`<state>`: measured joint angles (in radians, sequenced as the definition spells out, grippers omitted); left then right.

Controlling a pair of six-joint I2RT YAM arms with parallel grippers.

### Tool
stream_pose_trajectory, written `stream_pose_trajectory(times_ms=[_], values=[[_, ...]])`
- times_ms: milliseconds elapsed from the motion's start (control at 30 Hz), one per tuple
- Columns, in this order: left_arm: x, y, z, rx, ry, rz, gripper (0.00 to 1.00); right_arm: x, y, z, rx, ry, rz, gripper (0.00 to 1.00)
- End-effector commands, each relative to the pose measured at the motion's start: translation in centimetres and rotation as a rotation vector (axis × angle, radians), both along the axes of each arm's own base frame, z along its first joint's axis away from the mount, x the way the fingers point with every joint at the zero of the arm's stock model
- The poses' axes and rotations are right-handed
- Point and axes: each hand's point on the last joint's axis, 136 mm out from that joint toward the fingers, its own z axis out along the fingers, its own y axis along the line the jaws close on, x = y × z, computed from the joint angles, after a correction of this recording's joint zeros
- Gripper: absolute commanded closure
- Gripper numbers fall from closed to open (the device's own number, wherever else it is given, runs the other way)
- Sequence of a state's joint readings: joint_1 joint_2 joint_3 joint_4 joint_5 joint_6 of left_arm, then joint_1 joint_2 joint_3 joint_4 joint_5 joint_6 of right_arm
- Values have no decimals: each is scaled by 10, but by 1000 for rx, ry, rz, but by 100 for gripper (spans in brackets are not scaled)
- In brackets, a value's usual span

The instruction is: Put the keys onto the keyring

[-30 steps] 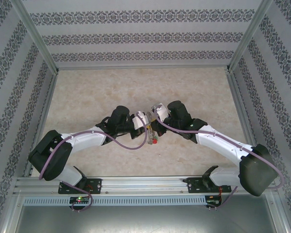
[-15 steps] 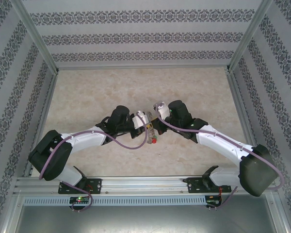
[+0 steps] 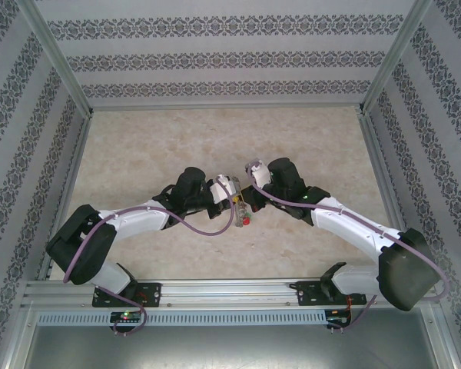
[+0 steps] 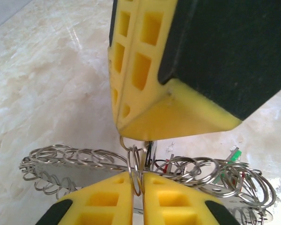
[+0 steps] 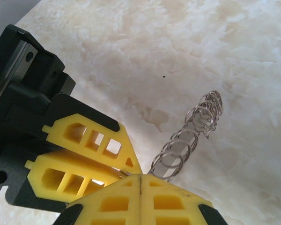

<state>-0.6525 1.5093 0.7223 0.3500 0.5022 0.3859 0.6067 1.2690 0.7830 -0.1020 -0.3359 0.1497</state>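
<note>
A robot test cell in a lab: aluminium posts (image 3: pixel 55 58) hold patterned panels (image 3: pixel 230 31) (much like wallpaper) along three edges of the marble-look surface (image 3: pixel 138 138), and two white arms (image 3: pixel 131 219) stand bolted on a metal rail (image 3: pixel 230 289) at its near edge.

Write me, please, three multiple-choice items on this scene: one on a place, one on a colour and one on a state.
1. Where is the keyring?
A. against the back wall
B. between the left gripper and the right gripper
C. on the left arm's base

2. What colour are the fingers of both grippers?
A. yellow
B. blue
C. white

3. How do the right gripper's jaws stand?
A. wide open
B. shut
C. bent outward

Key:
1. B, both grippers meet at it in the wrist views.
2. A, both wrist views show yellow.
3. B, its own wrist view shows them pressed together with no gap.
</note>
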Motion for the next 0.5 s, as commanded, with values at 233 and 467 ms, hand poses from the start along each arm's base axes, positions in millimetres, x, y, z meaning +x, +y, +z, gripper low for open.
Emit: stream_pose_trajectory(times_ms=[233,467], values=[[0,0,6,-18,-3,-18,88,-9,17,10,21,-25,94,100],[4,2,6,-12,-6,7,100,-5,10,5,-9,-29,61,100]])
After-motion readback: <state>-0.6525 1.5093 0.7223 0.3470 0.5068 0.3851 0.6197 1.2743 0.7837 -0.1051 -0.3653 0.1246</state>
